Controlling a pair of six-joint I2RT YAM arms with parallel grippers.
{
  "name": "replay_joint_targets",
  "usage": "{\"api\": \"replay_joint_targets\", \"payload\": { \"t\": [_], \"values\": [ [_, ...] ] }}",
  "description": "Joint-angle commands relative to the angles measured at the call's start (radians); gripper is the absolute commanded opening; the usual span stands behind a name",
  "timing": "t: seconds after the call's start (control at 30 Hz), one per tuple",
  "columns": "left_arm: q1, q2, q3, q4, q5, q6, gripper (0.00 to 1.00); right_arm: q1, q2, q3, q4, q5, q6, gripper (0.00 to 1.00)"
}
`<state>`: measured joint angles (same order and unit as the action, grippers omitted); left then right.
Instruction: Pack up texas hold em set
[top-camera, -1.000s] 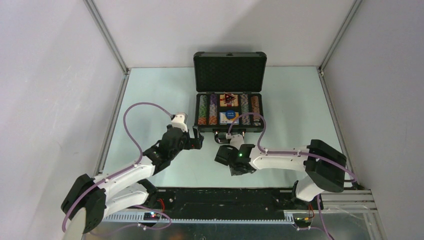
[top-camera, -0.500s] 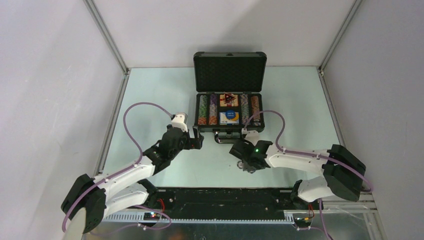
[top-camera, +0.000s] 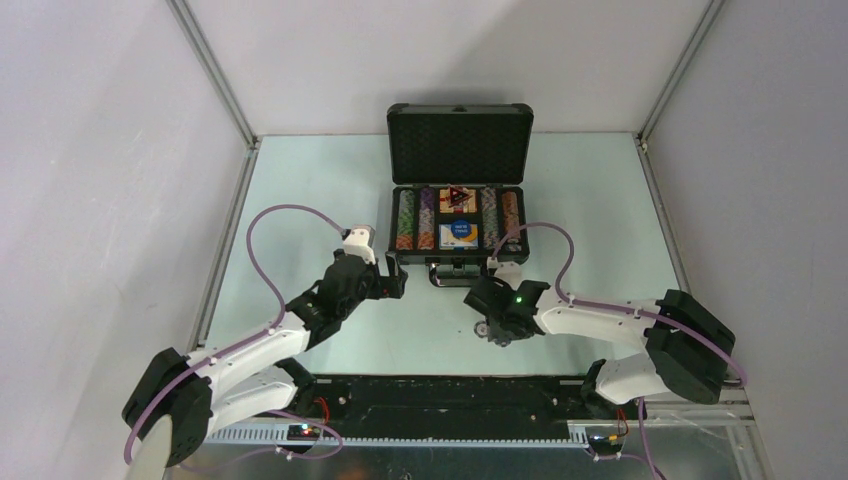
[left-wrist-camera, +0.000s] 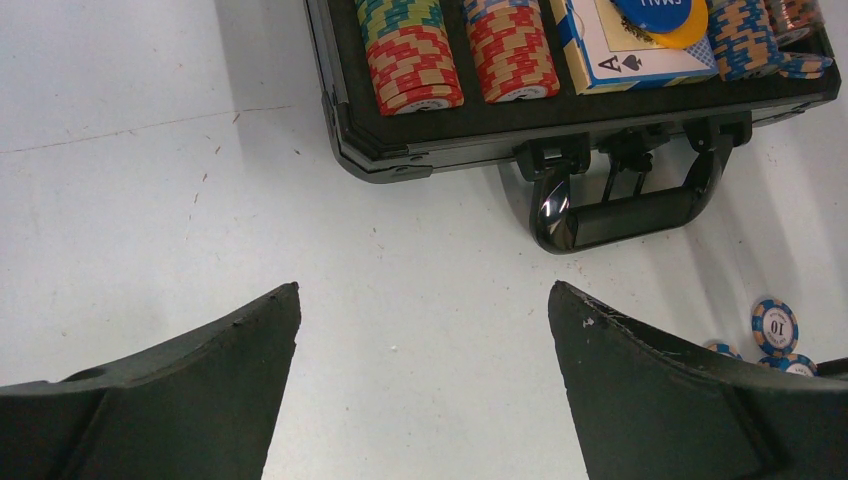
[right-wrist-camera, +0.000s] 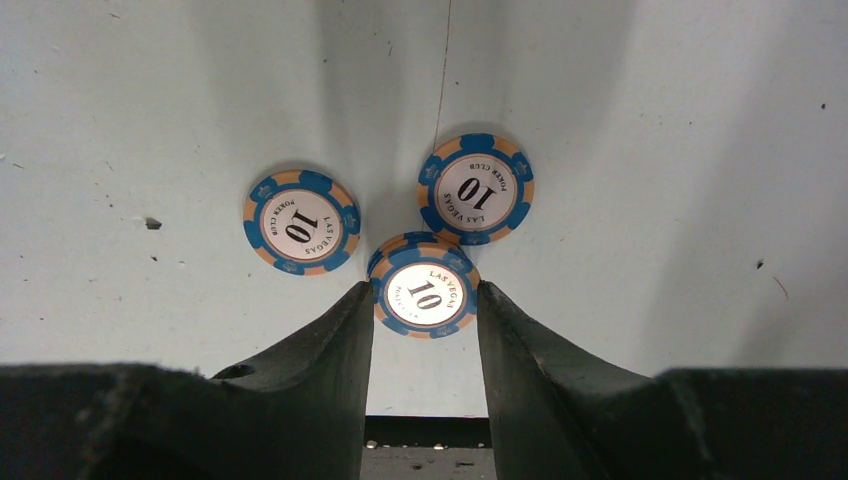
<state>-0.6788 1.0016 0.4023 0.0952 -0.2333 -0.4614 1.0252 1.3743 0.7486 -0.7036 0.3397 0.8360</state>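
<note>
- Pinching a short chip stack (right-wrist-camera: 424, 300), the right gripper (right-wrist-camera: 424, 289) has a finger pressed to each side; whether the stack is lifted is unclear.
- One loose chip (right-wrist-camera: 301, 222) and a second chip (right-wrist-camera: 475, 189) lie flat just beyond.
- The left gripper (left-wrist-camera: 422, 292) hangs spread wide and empty beside the open briefcase (top-camera: 458, 140).
</note>
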Motion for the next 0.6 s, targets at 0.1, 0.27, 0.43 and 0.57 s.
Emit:
{"api": "replay_joint_targets", "payload": {
  "t": [0.1,0.27,0.43,0.57],
  "values": [
    [-0.008,0.006,0.046,0.029,-0.016,0.023,0.98,-0.009,-0.021,-0.012,0.025,-0.009,-0.005,0.48],
    [-0.008,0.007,0.046,0.029,-0.015,0.022,0.98,-0.010,-0.031,-0.014,0.025,-0.007,-0.005,0.57],
    [-0.007,0.006,0.046,0.029,-0.018,0.023,0.98,-0.029,-0.068,-0.010,0.028,-0.007,-0.028,0.60],
    [-0.007,0.008,0.046,0.028,-0.017,0.024,0.98,-0.046,-0.074,0.021,0.047,-0.021,-0.086,0.60]
  ]
}}
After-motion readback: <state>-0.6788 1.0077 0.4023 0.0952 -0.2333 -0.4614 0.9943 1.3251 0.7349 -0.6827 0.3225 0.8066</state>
